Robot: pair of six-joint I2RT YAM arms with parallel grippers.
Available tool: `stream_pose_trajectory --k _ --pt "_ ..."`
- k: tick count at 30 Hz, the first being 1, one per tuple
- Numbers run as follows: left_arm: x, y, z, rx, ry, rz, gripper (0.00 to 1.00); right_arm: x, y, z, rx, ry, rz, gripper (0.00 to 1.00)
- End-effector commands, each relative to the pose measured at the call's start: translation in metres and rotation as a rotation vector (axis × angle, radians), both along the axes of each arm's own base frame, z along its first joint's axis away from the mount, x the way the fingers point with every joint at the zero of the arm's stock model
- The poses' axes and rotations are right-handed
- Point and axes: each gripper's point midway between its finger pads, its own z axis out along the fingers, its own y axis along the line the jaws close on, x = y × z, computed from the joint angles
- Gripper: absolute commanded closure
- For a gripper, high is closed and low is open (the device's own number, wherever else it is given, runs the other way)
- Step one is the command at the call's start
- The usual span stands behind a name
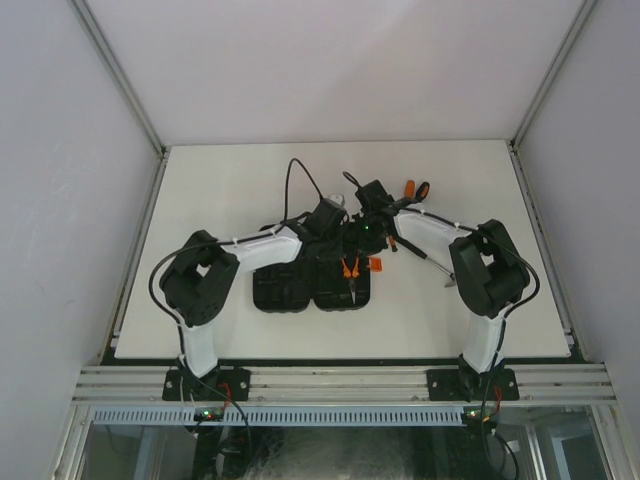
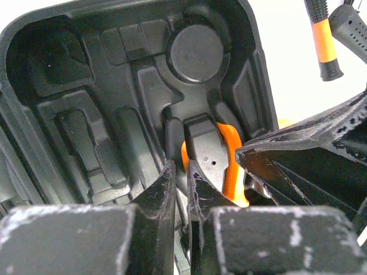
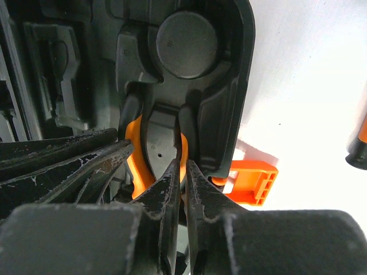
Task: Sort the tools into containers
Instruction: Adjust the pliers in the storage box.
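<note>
Right end effector: fingers drawn in to a thin slit, and one orange handle of the orange-handled pliers runs down between the tips. I read this as clamped on that handle.

Left end effector: fingers also nearly together, tips at the other handle, with a sliver of orange at the gap. I cannot tell whether it pinches the handle or only rests against it (contact is hidden behind the fingers).

Pliers: handle ends lie in the moulded slot of the black tool case, just below the round recess, with the head pointing toward the case's near edge. Judgement: the two-sided approach is there to square the pliers to the slot. The moulding admits one orientation only, so holding a handle keeps the head from twisting as it seats. Seating looks close but unconfirmed.

Case: open flat on the table, its orange latch jutting from the right edge, touching the table.

Further out: two screwdrivers lie beyond the case, well apart from it. A thin dark tool with a pale metal end lies beside the right arm (probably the hammer; too small to be sure).

Judgement: first tool of several, so most of the sorting remains.
</note>
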Motion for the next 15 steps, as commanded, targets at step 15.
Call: stream_pose_trajectory --k 15 --pt "-0.040 0.005 -0.069 0.168 0.181 -0.074 1.00 -0.039 -0.005 -0.080 -0.157 0.214 0.059 0.95"
